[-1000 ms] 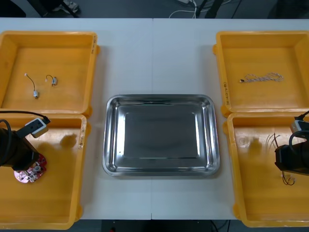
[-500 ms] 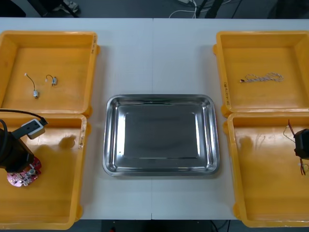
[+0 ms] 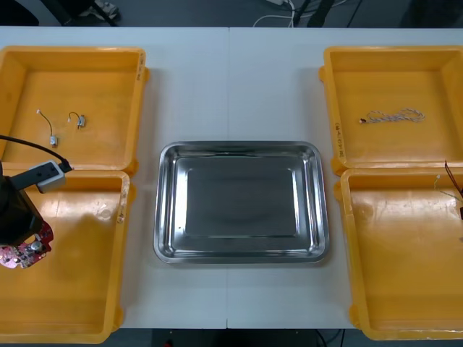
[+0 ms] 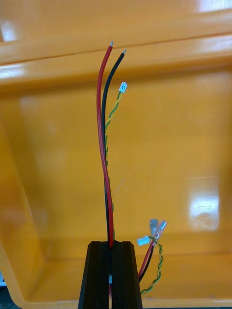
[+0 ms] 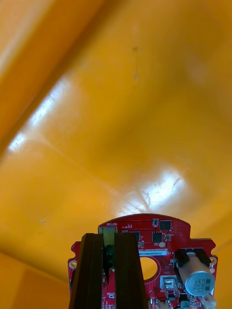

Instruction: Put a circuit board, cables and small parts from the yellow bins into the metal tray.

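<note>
My left gripper [image 5: 108, 237] is shut on the edge of a round red circuit board [image 5: 162, 251], held above the floor of the near left yellow bin [image 3: 79, 289]. In the front view the board [image 3: 25, 251] hangs under my left arm [image 3: 14, 213] at the table's left edge. My right gripper [image 4: 110, 244] is shut on a red and black cable bundle [image 4: 105, 145] with a thin yellow-green twisted wire, lifted over the near right bin [image 3: 405, 275]. The cable's tips [image 3: 450, 173] poke in at the front view's right edge. The metal tray [image 3: 166, 202] lies bare in the middle.
The far left bin [image 3: 108, 72] holds small metal parts [image 3: 53, 139] with short leads. A twisted blue and white cable [image 3: 394, 115] lies in the far right bin [image 3: 434, 72]. White table shows around the tray.
My left gripper lifted the circuit board and carried it toward the left edge. My right gripper rose with the cable bundle and moved right, leaving the front view.
</note>
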You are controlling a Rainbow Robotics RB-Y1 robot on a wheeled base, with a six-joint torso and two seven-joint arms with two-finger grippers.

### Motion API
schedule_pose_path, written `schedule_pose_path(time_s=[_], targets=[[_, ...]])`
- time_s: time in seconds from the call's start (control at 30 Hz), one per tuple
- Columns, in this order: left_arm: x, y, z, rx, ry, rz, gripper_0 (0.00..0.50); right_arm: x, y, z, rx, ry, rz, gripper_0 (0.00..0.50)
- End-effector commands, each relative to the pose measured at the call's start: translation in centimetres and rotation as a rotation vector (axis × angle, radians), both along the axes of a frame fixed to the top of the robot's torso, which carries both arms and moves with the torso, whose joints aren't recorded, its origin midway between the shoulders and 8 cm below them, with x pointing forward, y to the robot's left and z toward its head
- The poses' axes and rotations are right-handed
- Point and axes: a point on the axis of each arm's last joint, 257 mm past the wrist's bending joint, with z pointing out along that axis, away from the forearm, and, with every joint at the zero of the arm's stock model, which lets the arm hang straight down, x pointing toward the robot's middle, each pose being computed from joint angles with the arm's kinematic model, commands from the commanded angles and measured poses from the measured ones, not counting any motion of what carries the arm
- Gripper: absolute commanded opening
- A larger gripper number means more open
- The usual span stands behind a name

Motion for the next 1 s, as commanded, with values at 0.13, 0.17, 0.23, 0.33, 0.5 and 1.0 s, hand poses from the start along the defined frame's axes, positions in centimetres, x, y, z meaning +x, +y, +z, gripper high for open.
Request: schedule_pose_path(time_s=[0.13,0.17,0.23,0.33,0.5,1.0], targets=[[1.1,-3.2,5.4,-0.067,-0.093,0.181,0.000,1.0,0.2,4.0,-0.089,-0.102,0.102,0.000],[1.0,-3.7,5.6,-0.077,-0.091,0.191,0.000,1.0,0.4,4.2,-0.089,-0.105,0.110,0.000],[0.9,-4.7,6.4,-0.091,-0.097,0.208,0.000,1.1,0.6,4.6,-0.096,-0.112,0.126,0.000],[0.6,-6.2,7.2,-0.109,-0.099,0.227,0.000,1.3,0.9,5.5,-0.108,-0.120,0.156,0.000],[0.5,-8.7,7.9,-0.133,-0.099,0.259,0.000,1.3,1.8,6.3,-0.117,-0.110,0.219,0.000],[2.7,-18.4,9.8,-0.282,-0.156,0.328,0.000,1.9,6.4,5.1,-0.199,-0.088,0.429,0.000]])
